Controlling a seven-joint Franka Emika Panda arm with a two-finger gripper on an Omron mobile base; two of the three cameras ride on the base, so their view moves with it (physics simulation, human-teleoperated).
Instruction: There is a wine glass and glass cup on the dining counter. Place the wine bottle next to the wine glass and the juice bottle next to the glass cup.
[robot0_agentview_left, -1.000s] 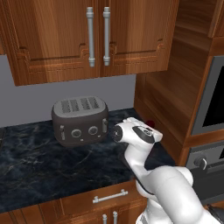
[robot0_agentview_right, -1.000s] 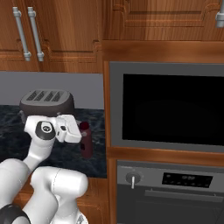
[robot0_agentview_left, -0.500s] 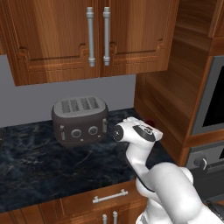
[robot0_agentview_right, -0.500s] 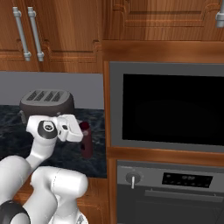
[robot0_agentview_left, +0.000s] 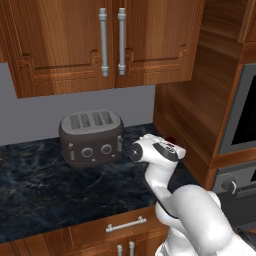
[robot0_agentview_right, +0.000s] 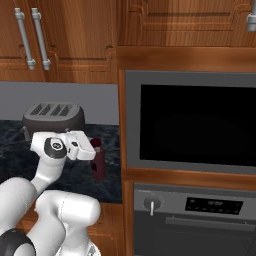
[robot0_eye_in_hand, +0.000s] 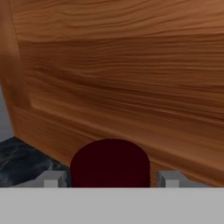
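One juice bottle (robot0_eye_in_hand: 110, 162) upright between tool (robot0_eye_in_hand: 109, 179) fingers | tool grip: cannot tell | beside wooden wall (robot0_eye_in_hand: 131, 78)

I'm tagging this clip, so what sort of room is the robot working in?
A kitchen, rendered: a toaster on a dark marbled counter, wooden wall cabinets above, and a built-in oven in a wooden column.

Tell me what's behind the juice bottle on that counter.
Directly behind the juice bottle stands the wooden side panel of the oven cabinet. A strip of dark marbled counter shows at its left. The bottle covers the panel's foot; the gripper straddles its neck.
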